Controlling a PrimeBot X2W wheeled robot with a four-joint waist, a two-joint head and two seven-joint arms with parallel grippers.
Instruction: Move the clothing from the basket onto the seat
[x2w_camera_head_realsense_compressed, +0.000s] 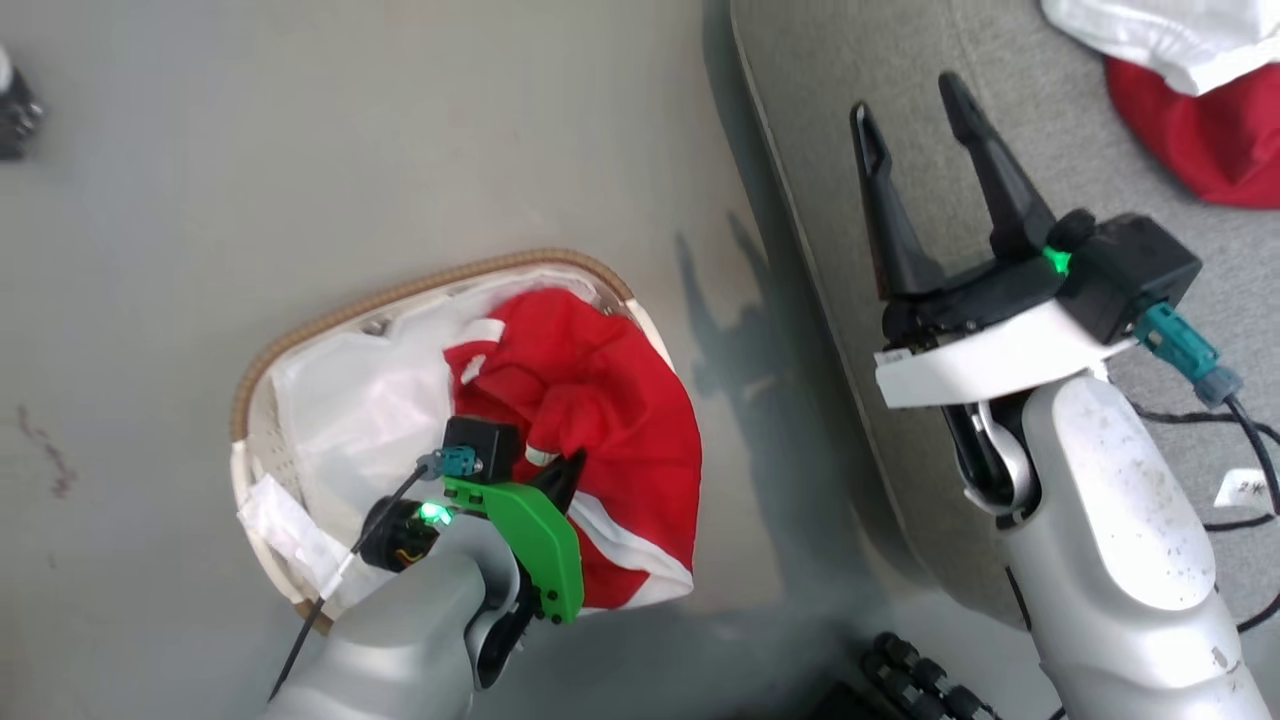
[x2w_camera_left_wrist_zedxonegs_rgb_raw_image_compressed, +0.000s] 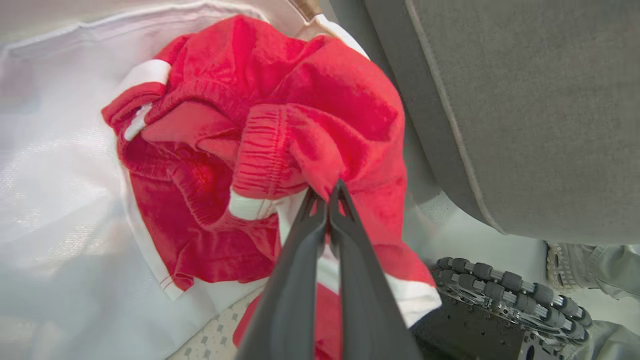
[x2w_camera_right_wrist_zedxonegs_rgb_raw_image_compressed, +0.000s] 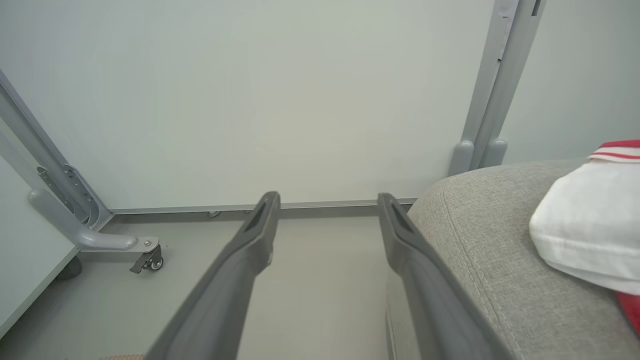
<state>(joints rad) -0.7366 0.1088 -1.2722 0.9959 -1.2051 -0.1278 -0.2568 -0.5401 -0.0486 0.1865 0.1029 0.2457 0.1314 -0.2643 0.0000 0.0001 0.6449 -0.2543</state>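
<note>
A: L wrist view, what's the grip?
B: Left hand has both dark fingers pressed together, pinching a fold of the crumpled red white-trimmed sports garment by its elastic band.

A: Where's the garment?
B: In the small oval white plastic basket with brown woven rim, draped over the rim on the sofa side. Basket's on the grey floor, just beside the large grey fabric sofa seat.

A: Head view add anything?
B: Right hand is spread wide w/ nothing in it, over the seat's edge. More red-and-white clothing lies on the seat, cut off by the frame.

A: Hard to see?
B: Left fingers are partly behind a green bracket in head view.

A: Nearby?
B: White fabric liner, black roller wheel near the basket. R wrist view has a pale wall panel w/ caster foot.
</note>
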